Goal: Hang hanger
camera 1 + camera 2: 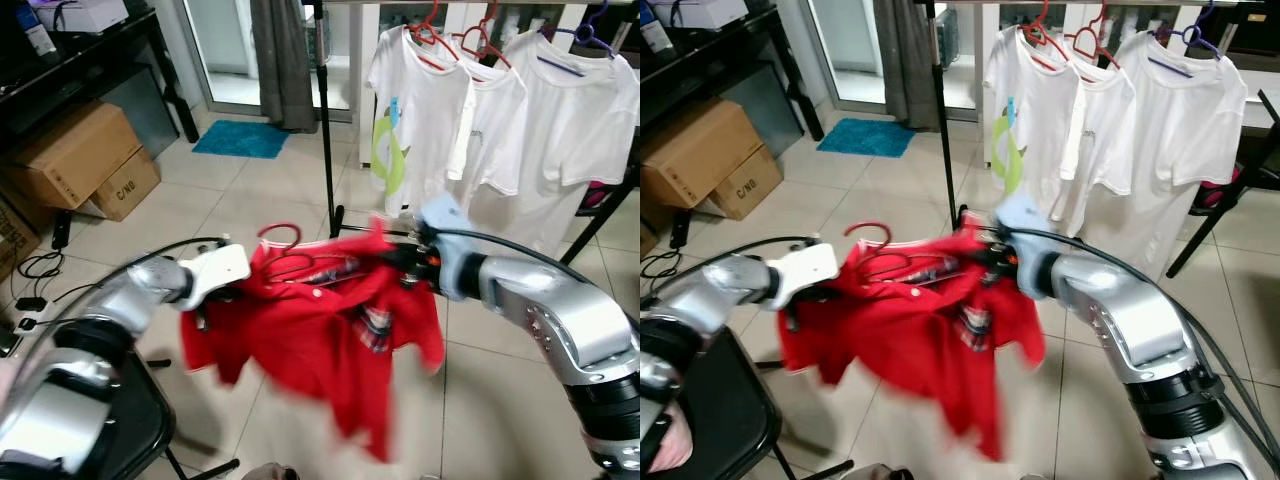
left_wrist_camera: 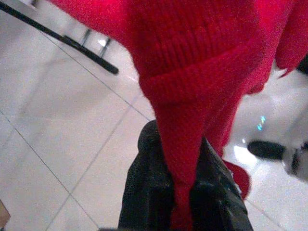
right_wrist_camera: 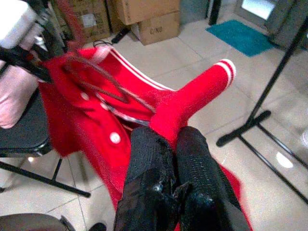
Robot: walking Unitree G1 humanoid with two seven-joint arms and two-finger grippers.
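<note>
Red hanger [image 1: 285, 250] sits inside the collar of a red shirt [image 1: 310, 340], hook poking up above the neckline; shirt is stretched out in mid-air between the two arms, over the tiled floor [image 1: 260, 190], blurred in the head views. Left gripper [image 2: 180, 190] has its fingers closed tight on a fold of the shirt's ribbed edge, at the shirt's left shoulder side. Right gripper [image 3: 168, 159] is pinched on the shirt's collar, the white-striped end sticking out past the fingertips. White buttons and a striped collar show in the right wrist view, with the hanger wire lying across the open neck. Beyond the shirt stands a black rack [image 1: 325, 120] carrying three white T-shirts [image 1: 470, 120] on red and purple hangers. A black chair [image 1: 710, 420] is below the left arm. Cardboard boxes [image 1: 85, 160] sit at the left under a dark table, and a blue mat [image 1: 240, 138] lies near the doorway.
</note>
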